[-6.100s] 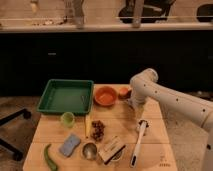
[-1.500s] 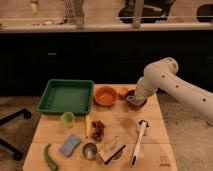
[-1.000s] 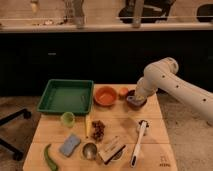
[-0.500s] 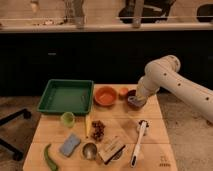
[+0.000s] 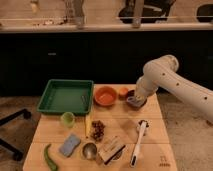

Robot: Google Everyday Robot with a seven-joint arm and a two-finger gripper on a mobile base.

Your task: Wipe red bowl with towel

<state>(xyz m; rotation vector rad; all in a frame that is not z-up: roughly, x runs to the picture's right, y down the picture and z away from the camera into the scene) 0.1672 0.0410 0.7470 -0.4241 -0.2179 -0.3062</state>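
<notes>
I read the gripper (image 5: 135, 101) raised since an earlier frame, grip state indeterminate, above a dark red bowl, near the right edge of the desk (image 5: 151, 119), red bowl (image 5: 105, 96) close beside it toward the green tray (image 5: 62, 97), bare desk in front.

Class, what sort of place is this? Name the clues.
Likely an office or lab kitchenette: wooden table with red bowl and green tray, counter behind, office chair. The gripper hangs near the bowl.

red bowl (image 5: 105, 95), green tray (image 5: 65, 82), cream gripper (image 5: 135, 102) beside bowl
</notes>
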